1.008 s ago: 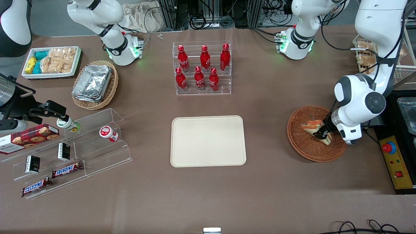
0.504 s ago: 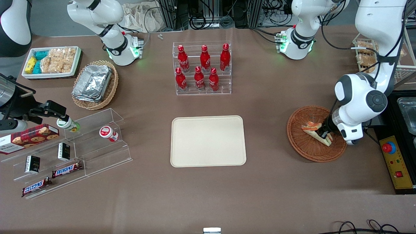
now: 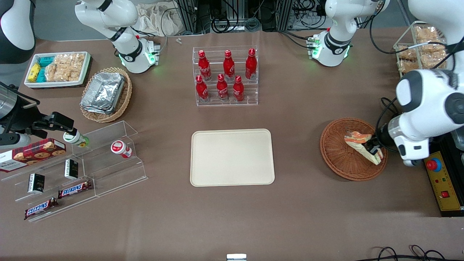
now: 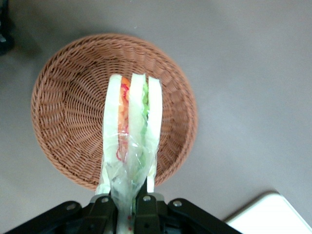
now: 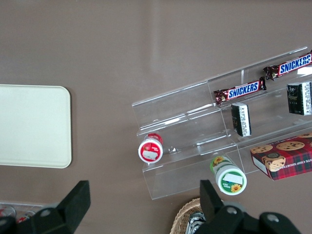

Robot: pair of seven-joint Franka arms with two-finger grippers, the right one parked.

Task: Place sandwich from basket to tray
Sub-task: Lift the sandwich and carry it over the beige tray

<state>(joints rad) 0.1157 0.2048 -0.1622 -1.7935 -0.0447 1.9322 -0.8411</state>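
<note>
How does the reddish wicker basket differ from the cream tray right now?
The basket is round, woven and reddish-brown; the tray is rectangular, smooth and cream. The gripper holds the sandwich lifted over the basket, its jaws shut on the wrapped end; nothing is over the tray. Both rest flat on the brown table.

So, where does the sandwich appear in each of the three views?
Front view: the sandwich is held in the gripper, above the basket at the working arm's end of the table.
Left wrist view: the sandwich sticks out from the gripper, whose jaws are shut on it, above the basket.
Right wrist view: not in it.
Shared landmark: the cream tray, whose corner shows at the wrist and whose end shows in the right wrist view.
</note>
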